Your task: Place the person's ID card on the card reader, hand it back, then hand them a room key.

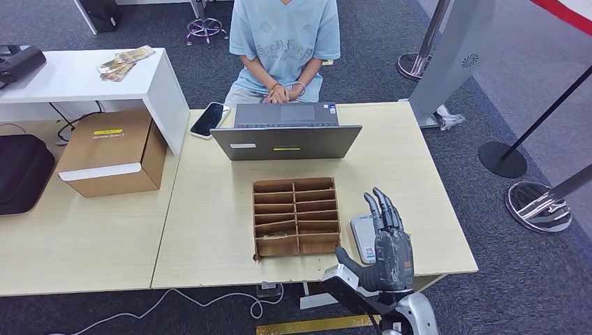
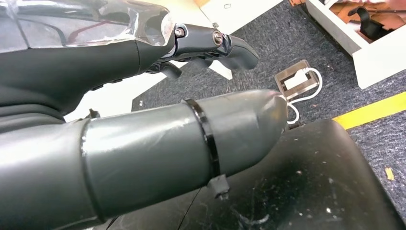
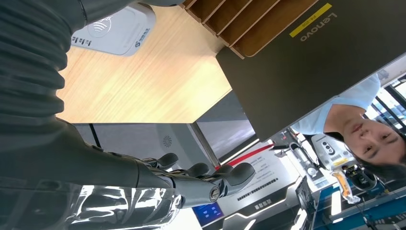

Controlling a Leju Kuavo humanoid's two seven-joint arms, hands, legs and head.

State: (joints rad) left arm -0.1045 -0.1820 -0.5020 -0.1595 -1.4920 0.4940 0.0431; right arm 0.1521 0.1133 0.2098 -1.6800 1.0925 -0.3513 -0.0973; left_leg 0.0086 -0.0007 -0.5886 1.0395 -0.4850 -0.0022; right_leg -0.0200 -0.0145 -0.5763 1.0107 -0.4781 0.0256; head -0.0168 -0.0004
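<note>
Head view: right hand (image 1: 386, 241) hovers with fingers spread and empty over the card reader (image 1: 363, 237).
No ID card visible; person (image 1: 285, 42) at 12 o'clock. Best to reach palm-up past the laptop (image 1: 286, 132). Left hand's (image 2: 143, 110) open.

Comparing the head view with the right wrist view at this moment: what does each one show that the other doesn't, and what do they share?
Head view alone: the phone beside the laptop, the cardboard box on the left table, and the person's clasped hands.

Right wrist view alone: the Lenovo lettering on the laptop lid, and equipment behind the person.

Both: the right robot hand with nothing in it, the white card reader, the wooden divider tray, the laptop, the wooden table and the person in a light blue shirt.
</note>
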